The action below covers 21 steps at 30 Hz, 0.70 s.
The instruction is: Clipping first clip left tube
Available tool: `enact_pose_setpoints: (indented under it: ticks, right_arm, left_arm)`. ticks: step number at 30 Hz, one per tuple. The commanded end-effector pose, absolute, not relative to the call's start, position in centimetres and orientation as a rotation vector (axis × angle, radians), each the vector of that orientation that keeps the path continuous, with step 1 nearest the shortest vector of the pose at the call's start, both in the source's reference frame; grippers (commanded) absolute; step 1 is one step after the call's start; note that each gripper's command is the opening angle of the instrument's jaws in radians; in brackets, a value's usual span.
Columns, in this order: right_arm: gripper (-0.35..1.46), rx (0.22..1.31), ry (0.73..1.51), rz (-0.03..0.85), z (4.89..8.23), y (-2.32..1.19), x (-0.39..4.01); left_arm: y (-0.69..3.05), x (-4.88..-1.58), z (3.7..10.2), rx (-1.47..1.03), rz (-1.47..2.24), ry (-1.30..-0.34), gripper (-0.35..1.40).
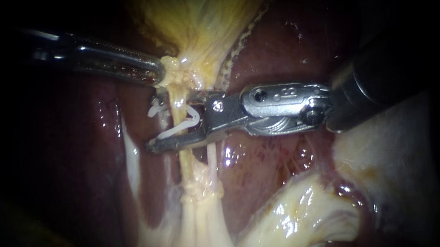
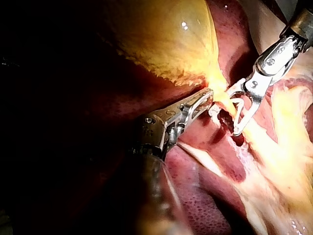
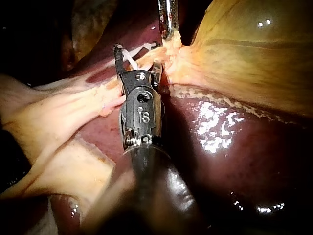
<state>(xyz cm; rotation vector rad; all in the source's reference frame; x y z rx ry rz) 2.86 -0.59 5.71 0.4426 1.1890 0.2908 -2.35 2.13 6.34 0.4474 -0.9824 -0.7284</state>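
Note:
My left instrument [image 1: 160, 71] comes in from the left, its jaws shut on the pale neck of the yellow gallbladder [image 1: 204, 23]. Two tubes run down from that neck: the thicker yellow left tube [image 1: 177, 109] and a thin whitish right tube [image 1: 211, 155]. My right instrument [image 1: 155, 119] holds its jaws wide apart, one on each side of the left tube. They carry an open white clip [image 1: 177, 129] whose legs lie along both jaws, around that tube. In the left wrist view the clip [image 2: 238, 105] sits just ahead of my left instrument [image 2: 208, 95].
Dark red liver [image 1: 268, 160] lies behind and around the tubes. Glistening pale fatty tissue [image 1: 295, 216] bulges at the lower right. The tubes merge into a pale stalk [image 1: 199, 207] below. A whitish strip [image 1: 129, 154] runs down the liver on the left.

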Motion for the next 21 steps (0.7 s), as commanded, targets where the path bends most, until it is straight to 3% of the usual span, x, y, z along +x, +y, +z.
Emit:
enact_pose_setpoints:
  ticks: [1, 3, 12, 21]
  right_arm:
    - [0.48, 0.442, 1.189, 0.291, 5.71, -0.59, 2.86]
    - [0.48, 0.442, 1.189, 0.291, 5.71, -0.59, 2.86]
    - [0.48, 0.586, 1.156, 0.443, 5.69, -0.8, 2.71]
    - [0.47, 0.818, 1.123, 0.418, 5.66, -1.3, 2.65]
  left_arm:
    - [2.13, -2.35, 6.34, 0.448, -0.728, -0.982, -0.35]
    - [2.13, -2.34, 6.34, 0.448, -0.728, -0.982, -0.35]
    - [2.13, -2.33, 6.34, 0.452, -0.732, -0.981, -0.35]
    - [2.13, -2.33, 6.34, 0.452, -0.732, -0.981, -0.35]
